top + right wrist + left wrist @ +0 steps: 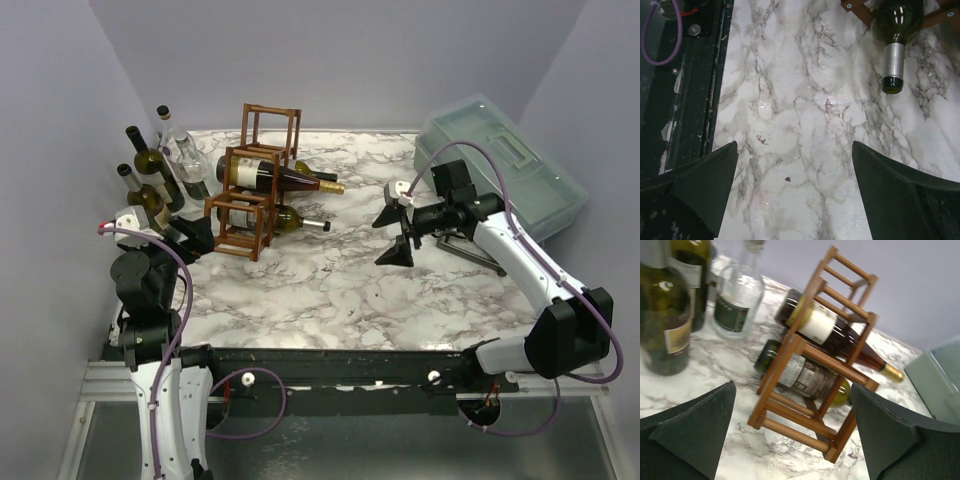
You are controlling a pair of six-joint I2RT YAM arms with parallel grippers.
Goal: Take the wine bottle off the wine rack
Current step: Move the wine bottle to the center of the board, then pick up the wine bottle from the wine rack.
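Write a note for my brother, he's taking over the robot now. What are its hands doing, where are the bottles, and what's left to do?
Left gripper: open, empty, low at the left side of the wine rack, pointed at it.
Right gripper: open, empty, above the table, to the right of the rack.
Bottles: the upper bottle (gold neck) and the lower bottle (silver neck) both lie in the rack, necks pointing right.
Done: no bottle is out yet.
Left: grip one bottle, probably at its neck end, and slide it out of the rack.
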